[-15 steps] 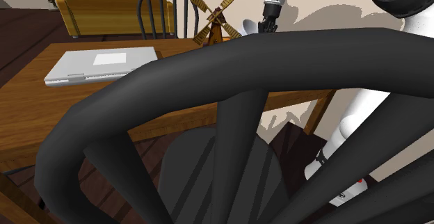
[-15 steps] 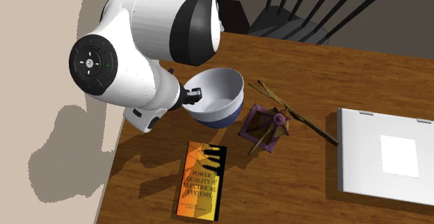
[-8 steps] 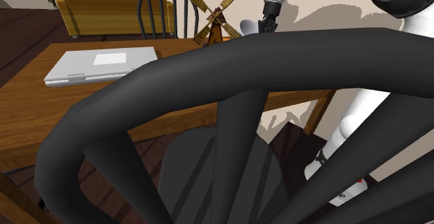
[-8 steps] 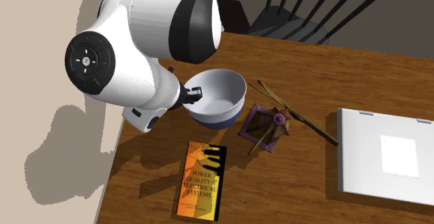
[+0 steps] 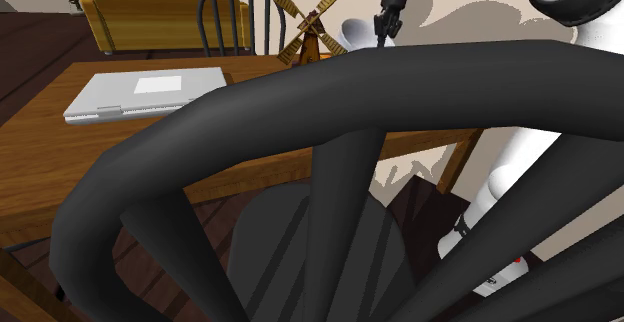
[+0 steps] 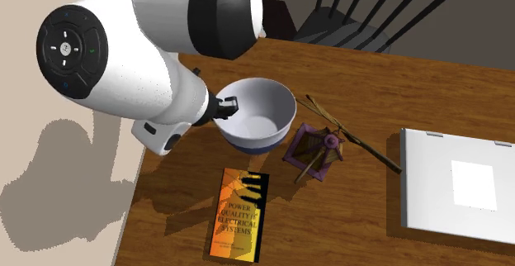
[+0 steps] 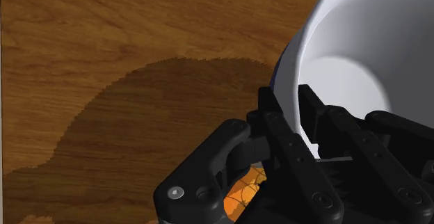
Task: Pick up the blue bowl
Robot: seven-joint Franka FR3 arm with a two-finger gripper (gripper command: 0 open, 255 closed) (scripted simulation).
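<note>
While the black chair back [image 5: 330,90] looms across the shoulder view, the hand [image 5: 386,30] shows beyond it, higher than a second ago. The pale edge of the bowl [image 5: 352,37] is just beside the hand and has also lifted a little. A windmill model [image 5: 312,25] stands on the desk [image 5: 40,160] just past the bowl from the hand. A grey laptop [image 5: 145,93] lies well apart, farther the same way. Neither has moved.

Seen from the second exterior view, the hand [image 6: 224,107] is clamped on the rim of the bowl [image 6: 264,111], which is white inside and blue on its outer wall. Since the earlier frame the arm [image 6: 124,58] has risen toward the camera, and the bowl has come up with it above the desk [image 6: 363,231]. The book [image 6: 239,215] lies on the desk below the hand. The windmill model [image 6: 318,149] sits beyond the bowl, and the laptop [image 6: 458,186] lies farthest from the hand. All three are where they were.

Through the wrist view, the hand [image 7: 300,118] pinches the wall of the bowl [image 7: 362,49]: one of the fingers [image 7: 282,142] is outside and the other inside. The wooden desk [image 7: 104,49] lies beneath in shadow, and an orange corner of the book [image 7: 240,196] peeks from under the hand.
</note>
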